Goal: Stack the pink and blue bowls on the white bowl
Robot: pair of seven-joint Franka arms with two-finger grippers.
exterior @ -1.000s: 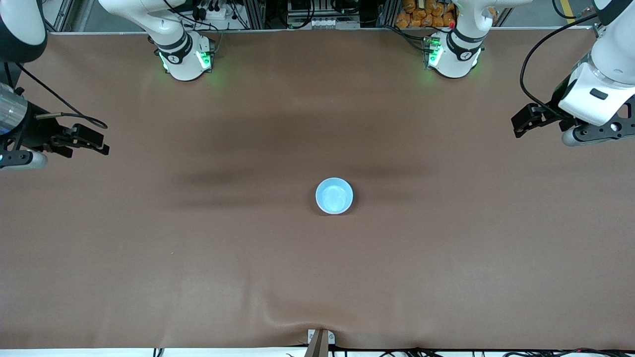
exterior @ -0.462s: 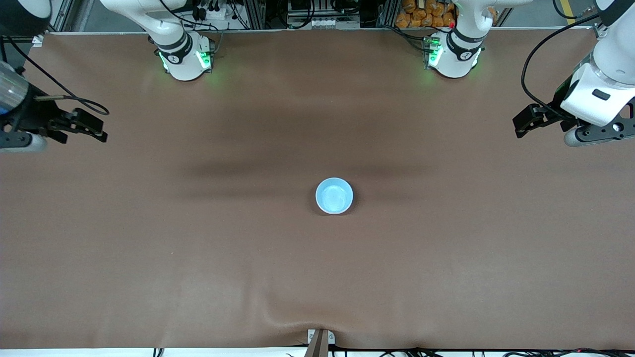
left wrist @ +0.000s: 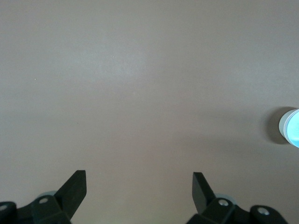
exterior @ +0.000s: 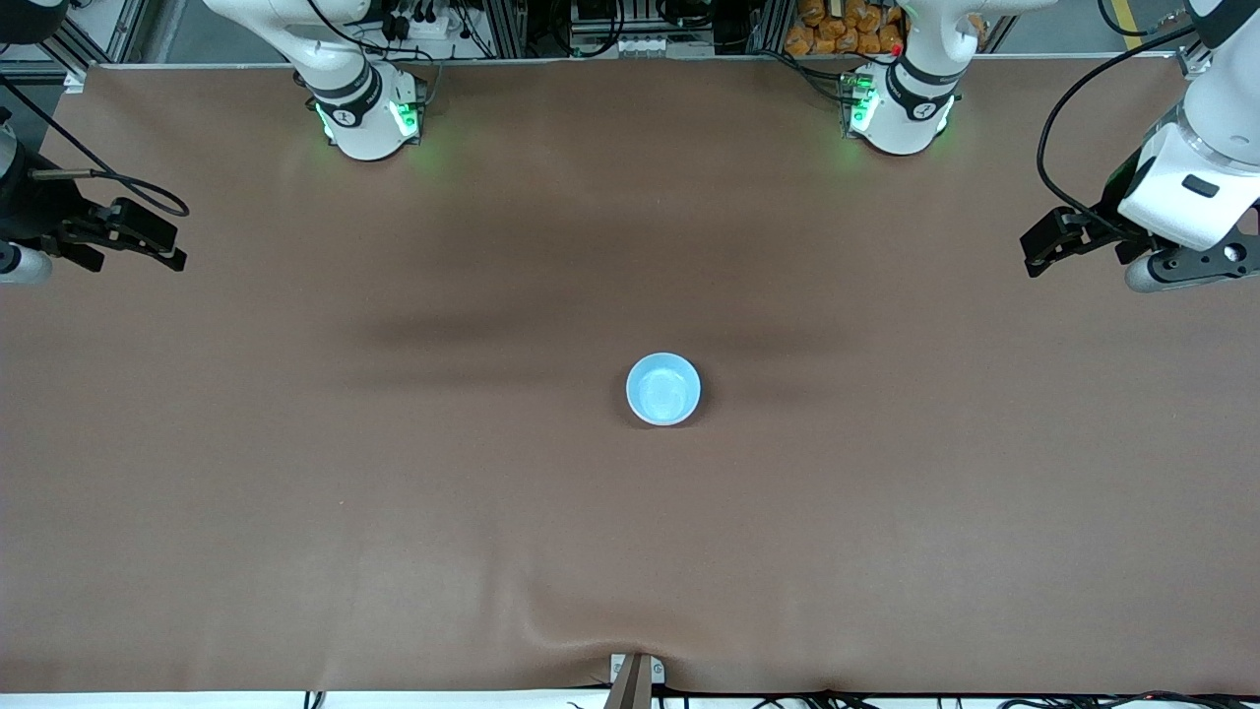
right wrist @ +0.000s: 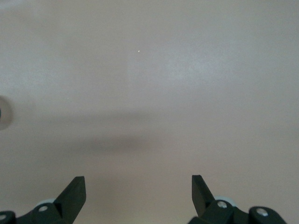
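A light sky blue bowl (exterior: pixel 663 389) stands upright on the white bowl near the middle of the brown table, with nothing in it. Its edge also shows in the left wrist view (left wrist: pixel 292 127). The pink bowl does not show in any view. My left gripper (exterior: pixel 1030 256) is open and empty, held over the left arm's end of the table; its own view (left wrist: pixel 139 179) shows only bare cloth between the fingers. My right gripper (exterior: pixel 177 247) is open and empty over the right arm's end of the table, and its own view (right wrist: pixel 138 183) shows the same.
The brown cloth (exterior: pixel 394 492) covers the whole table, with a small ridge at the edge nearest the front camera (exterior: pixel 635 645). The two arm bases (exterior: pixel 364 113) (exterior: pixel 901 108) stand along the edge farthest from that camera.
My right gripper has drawn back toward its end of the table and toward the bases' side. My left gripper has shifted only slightly. The blue bowl has not moved.
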